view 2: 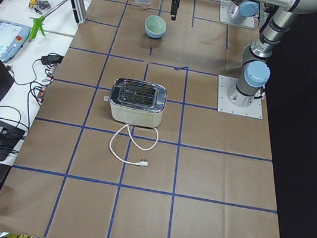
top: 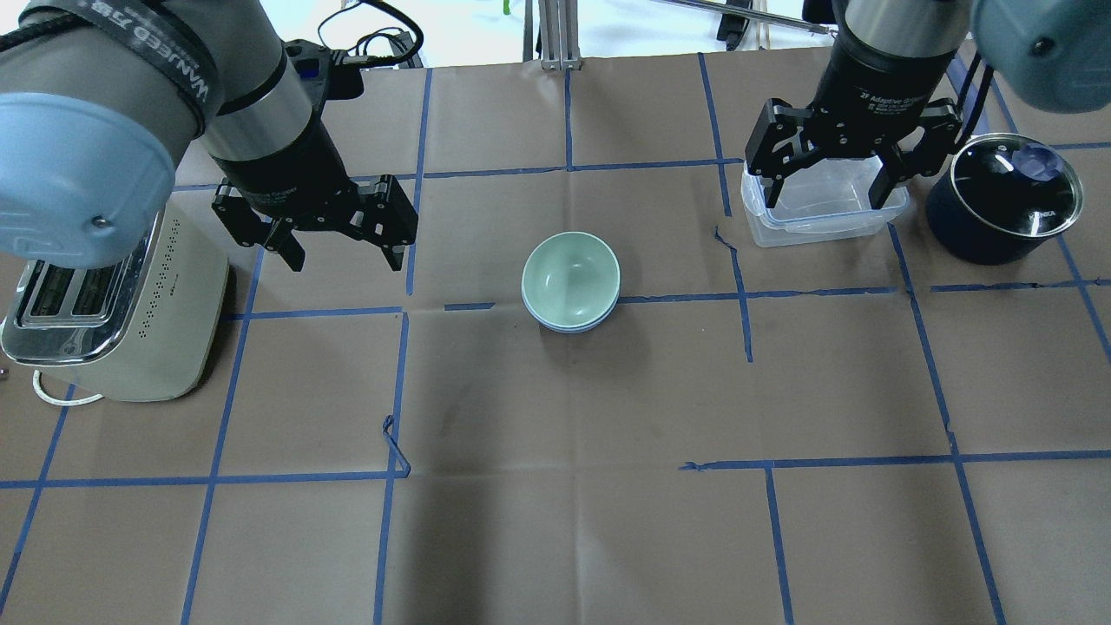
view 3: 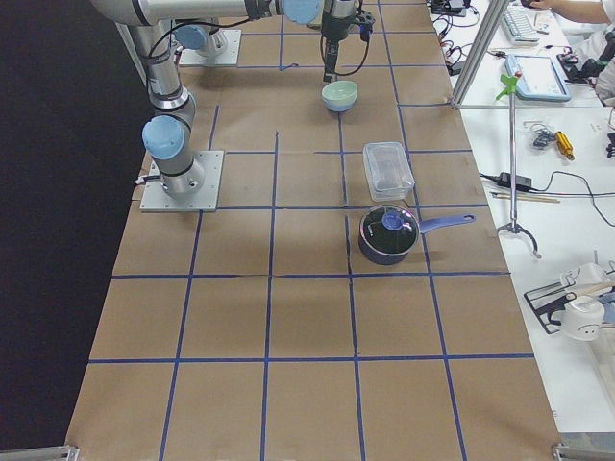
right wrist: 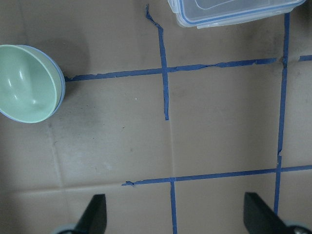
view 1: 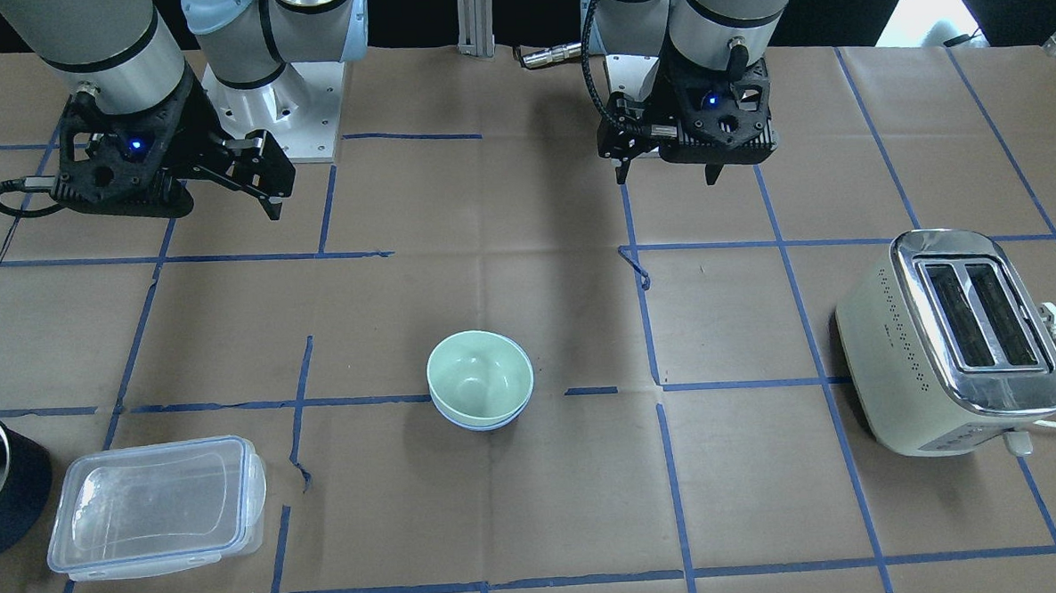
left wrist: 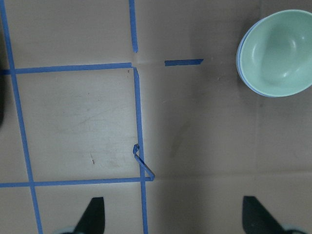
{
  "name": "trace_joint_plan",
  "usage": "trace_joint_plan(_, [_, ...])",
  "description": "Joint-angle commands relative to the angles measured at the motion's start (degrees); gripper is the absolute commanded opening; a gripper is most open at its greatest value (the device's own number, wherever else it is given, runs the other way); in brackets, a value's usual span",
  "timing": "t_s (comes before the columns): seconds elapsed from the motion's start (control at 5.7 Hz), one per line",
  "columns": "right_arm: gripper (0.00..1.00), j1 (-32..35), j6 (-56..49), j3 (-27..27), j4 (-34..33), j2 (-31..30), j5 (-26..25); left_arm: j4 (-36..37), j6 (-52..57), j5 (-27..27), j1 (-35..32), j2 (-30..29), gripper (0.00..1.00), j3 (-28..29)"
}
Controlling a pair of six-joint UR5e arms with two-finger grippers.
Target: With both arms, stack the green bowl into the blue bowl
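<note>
The pale green bowl [view 1: 478,374] sits nested inside the pale blue bowl [view 1: 485,425] at the table's middle; only the blue bowl's rim and lower edge [top: 568,329] show beneath the green bowl [top: 570,271]. My left gripper [top: 345,252] is open and empty, raised to the left of the bowls; it shows in the front view [view 1: 668,176] near the robot's base. My right gripper [top: 829,193] is open and empty over bare table. The green bowl also shows in the left wrist view [left wrist: 280,53] and the right wrist view [right wrist: 24,83].
A cream toaster [top: 104,304] with a loose cord stands at the robot's left. A clear blue-rimmed container [top: 825,217] and a dark pot [top: 1002,195] stand at its right. Blue tape lines grid the brown paper table cover.
</note>
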Motion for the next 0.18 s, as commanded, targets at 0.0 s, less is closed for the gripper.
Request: trace_joint_plan(0.0, [1.0, 0.07, 0.04, 0.17, -0.04, 0.0, -0.01, 0.0, 0.0, -0.01, 0.0, 0.0, 0.98, 0.0])
